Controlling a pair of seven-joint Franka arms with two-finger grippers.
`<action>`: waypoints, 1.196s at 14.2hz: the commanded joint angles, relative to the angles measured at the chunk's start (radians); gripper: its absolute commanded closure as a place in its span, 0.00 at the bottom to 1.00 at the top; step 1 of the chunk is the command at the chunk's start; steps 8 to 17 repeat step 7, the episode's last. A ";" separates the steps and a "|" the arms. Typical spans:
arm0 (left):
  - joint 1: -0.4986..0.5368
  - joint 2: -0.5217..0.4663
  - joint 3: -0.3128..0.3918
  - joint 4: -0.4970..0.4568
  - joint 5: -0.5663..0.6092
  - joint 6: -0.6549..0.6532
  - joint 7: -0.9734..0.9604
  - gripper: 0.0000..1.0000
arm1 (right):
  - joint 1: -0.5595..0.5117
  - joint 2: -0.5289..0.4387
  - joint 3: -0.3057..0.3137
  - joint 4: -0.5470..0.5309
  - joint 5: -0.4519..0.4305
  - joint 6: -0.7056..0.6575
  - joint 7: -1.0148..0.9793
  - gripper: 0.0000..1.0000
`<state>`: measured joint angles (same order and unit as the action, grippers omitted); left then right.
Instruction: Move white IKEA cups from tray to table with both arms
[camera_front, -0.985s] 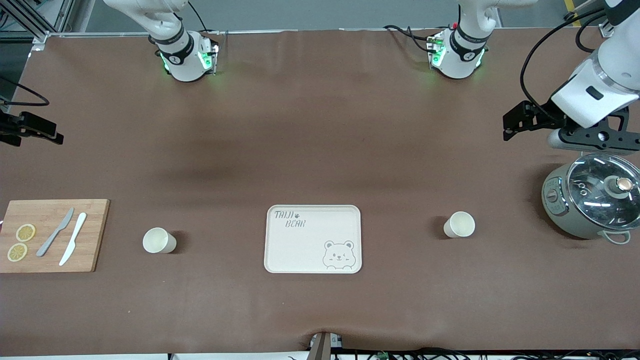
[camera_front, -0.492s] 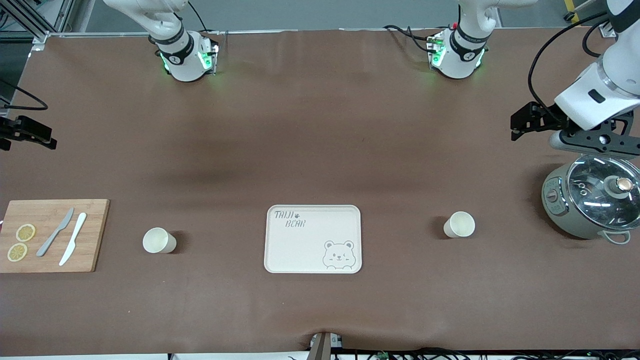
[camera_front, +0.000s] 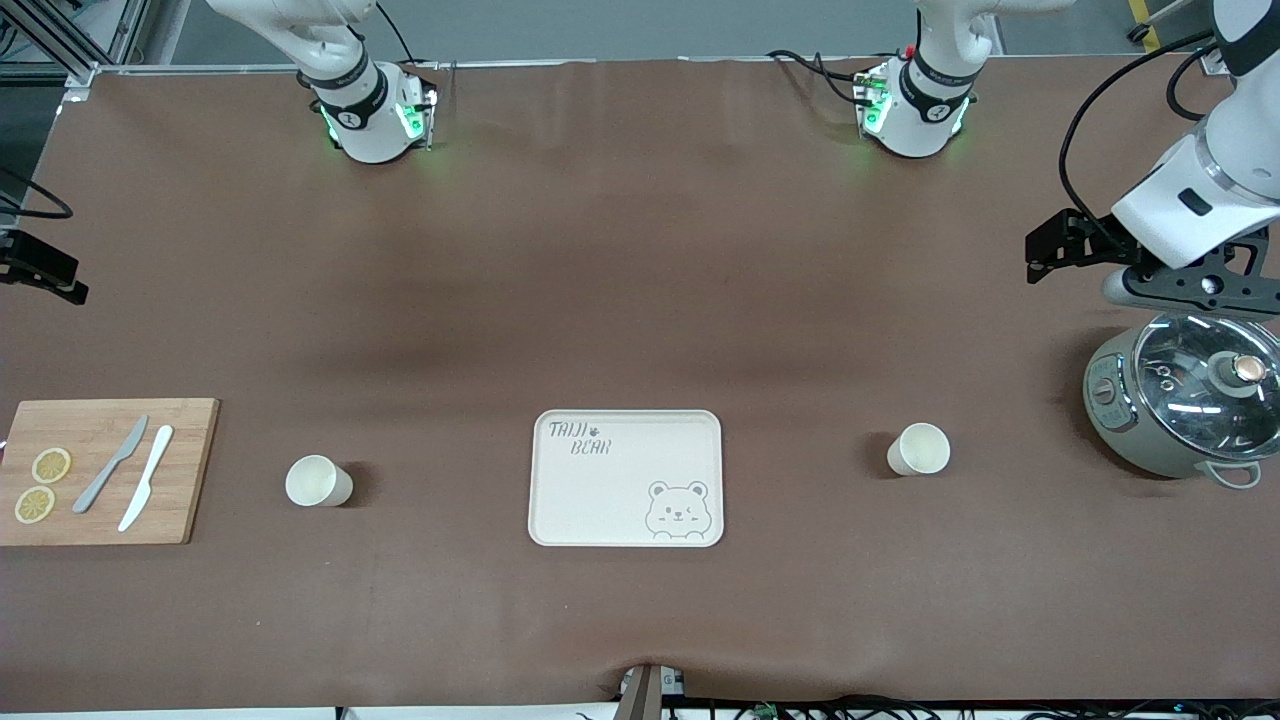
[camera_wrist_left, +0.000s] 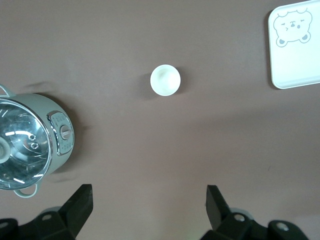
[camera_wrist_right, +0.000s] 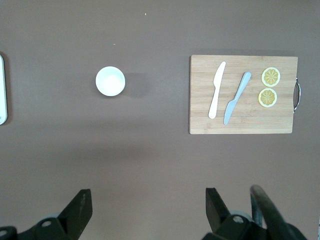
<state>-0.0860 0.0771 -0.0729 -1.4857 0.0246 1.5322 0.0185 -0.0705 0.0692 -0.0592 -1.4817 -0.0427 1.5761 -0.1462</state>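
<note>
Two white IKEA cups stand upright on the brown table, either side of the bear tray (camera_front: 625, 478). One cup (camera_front: 318, 481) is toward the right arm's end and also shows in the right wrist view (camera_wrist_right: 110, 81). The other cup (camera_front: 919, 449) is toward the left arm's end and also shows in the left wrist view (camera_wrist_left: 165, 80). My left gripper (camera_wrist_left: 149, 196) is open and empty, high above bare table beside the grey pot (camera_front: 1190, 390); in the front view the left gripper (camera_front: 1192, 287) is over the pot's edge. My right gripper (camera_wrist_right: 148, 197) is open and empty, high above bare table.
A wooden cutting board (camera_front: 105, 470) with two knives and two lemon slices lies at the right arm's end, beside the cup there; it also shows in the right wrist view (camera_wrist_right: 242, 94). The glass-lidded pot shows in the left wrist view (camera_wrist_left: 27, 142). The tray's corner shows there too (camera_wrist_left: 297, 45).
Both arms have drawn outward toward their own ends of the table; the right hand has nearly left the front view. Cups, tray, pot and board have not moved.
</note>
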 joint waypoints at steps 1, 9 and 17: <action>-0.001 -0.017 -0.005 -0.008 0.021 -0.012 -0.012 0.00 | -0.008 0.001 0.004 0.015 -0.005 0.001 0.017 0.00; -0.004 -0.019 -0.011 -0.001 0.012 -0.023 -0.043 0.00 | -0.044 0.003 0.004 0.018 0.006 0.033 0.016 0.00; -0.004 -0.019 -0.011 -0.001 0.012 -0.023 -0.043 0.00 | -0.044 0.003 0.004 0.018 0.006 0.033 0.016 0.00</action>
